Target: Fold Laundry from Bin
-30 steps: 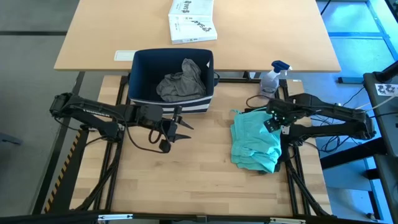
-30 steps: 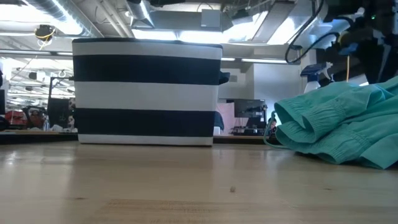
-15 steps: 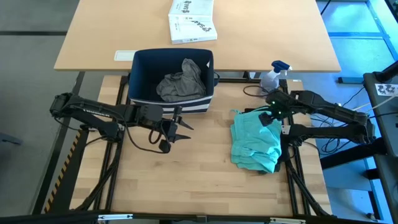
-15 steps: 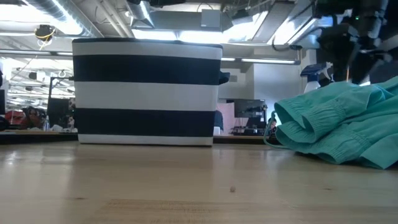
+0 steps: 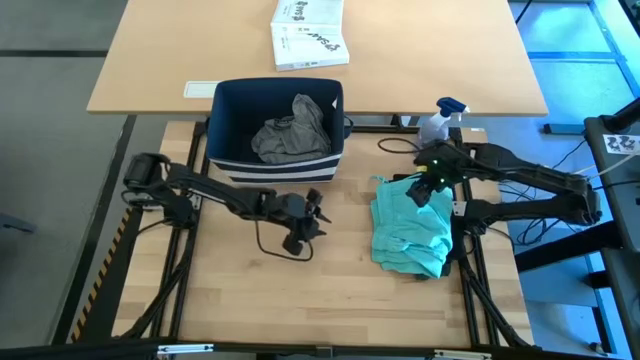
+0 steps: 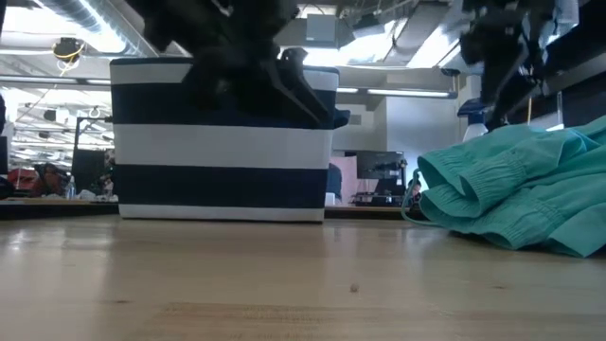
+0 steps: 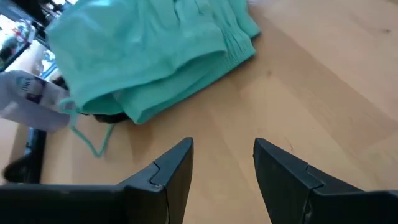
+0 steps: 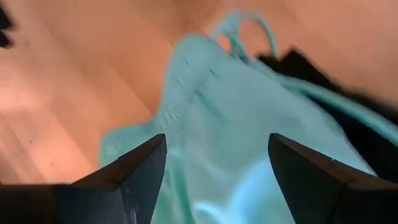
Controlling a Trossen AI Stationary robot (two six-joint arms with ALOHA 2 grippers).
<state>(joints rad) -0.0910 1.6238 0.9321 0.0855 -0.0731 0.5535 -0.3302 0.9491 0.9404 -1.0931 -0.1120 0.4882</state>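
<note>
Right gripper fingers apart over teal garment – left gripper empty, fingers apart, near bin.

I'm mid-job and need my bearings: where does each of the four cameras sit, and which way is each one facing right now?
High view: overhead, straight down; both arms, the bin, the teal piece.
Low view: table height, level across; the bin, the teal piece, arms blurred above.
Left wrist view: past the open left gripper toward the teal piece.
Right wrist view: between the open right gripper fingers, down onto the teal piece.
All four share the teal piece.
</note>
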